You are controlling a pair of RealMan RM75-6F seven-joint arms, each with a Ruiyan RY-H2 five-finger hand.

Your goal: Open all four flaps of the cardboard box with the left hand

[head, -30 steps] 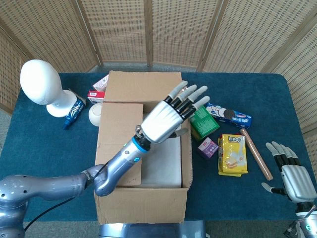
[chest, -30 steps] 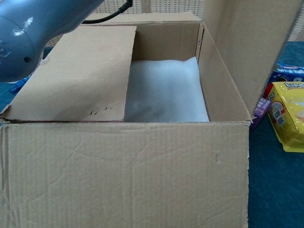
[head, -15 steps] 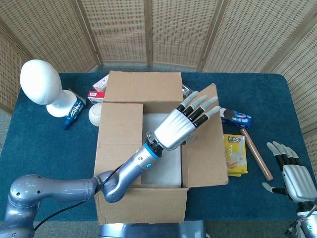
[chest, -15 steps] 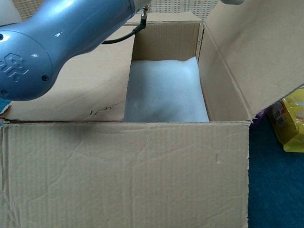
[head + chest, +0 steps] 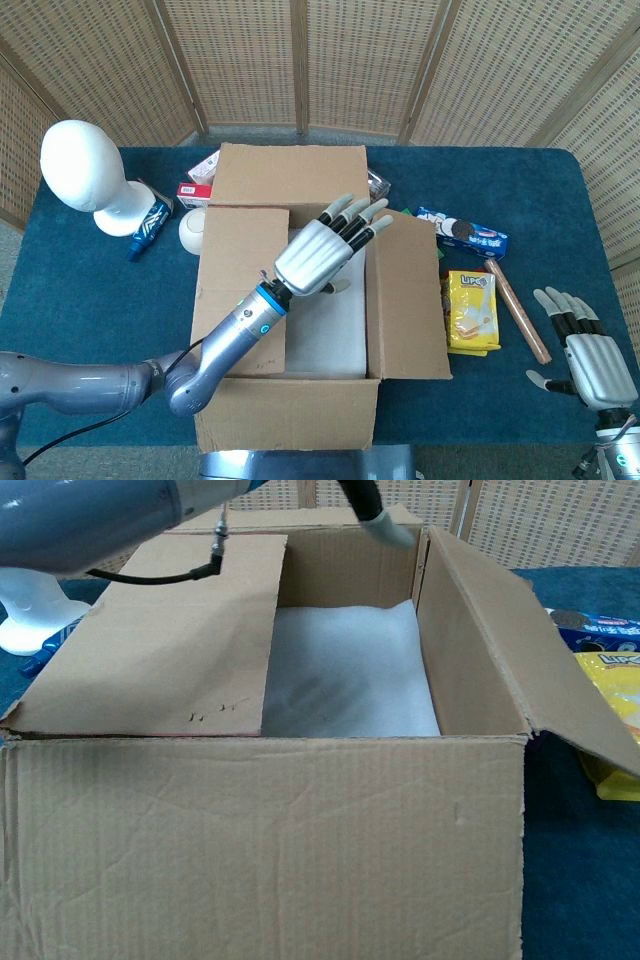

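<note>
The bench, covered in dark blue cloth, is carrying everything. The cardboard box is sitting at its middle, near the front edge. The box's right flap is lying folded outward, its far flap is leaning back, and its left flap is lying flat over the opening, covering the left half; white padding is showing inside the box.

The left hand is hovering above the box's open half with fingers straight and slightly apart, holding nothing. The right hand is resting well to the right of the box, fingers spread and empty.

A white mannequin head is standing to the left of the box. A yellow snack pack, a blue cookie pack and a wooden stick are lying to the box's right.
</note>
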